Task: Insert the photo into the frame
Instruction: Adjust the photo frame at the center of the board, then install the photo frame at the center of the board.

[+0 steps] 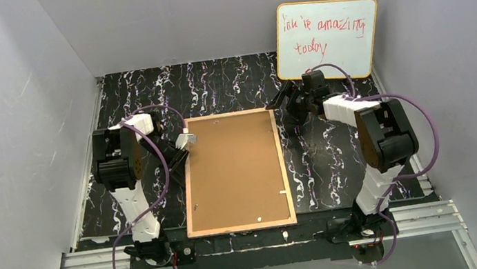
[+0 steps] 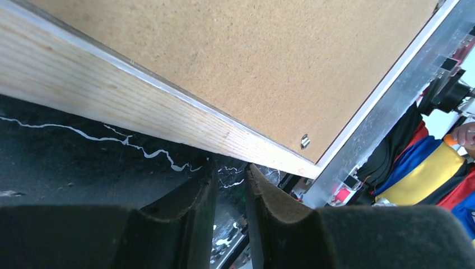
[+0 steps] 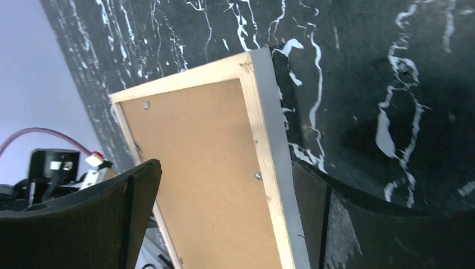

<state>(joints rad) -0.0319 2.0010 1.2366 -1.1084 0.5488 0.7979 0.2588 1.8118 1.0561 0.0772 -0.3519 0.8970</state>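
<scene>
The frame (image 1: 235,171) is lying back-up, its brown backing board showing, in the middle of a black white-veined table (image 1: 337,163) that grey walls (image 1: 9,102) are enclosing, with a whiteboard (image 1: 326,39) leaning in the far right corner. The left gripper (image 2: 231,168) is hovering beside the middle of the frame's left edge, fingers nearly together; whether they are pinching anything I cannot tell. The right gripper (image 1: 291,105) is moving by the far right corner, jaws spread wide.
</scene>
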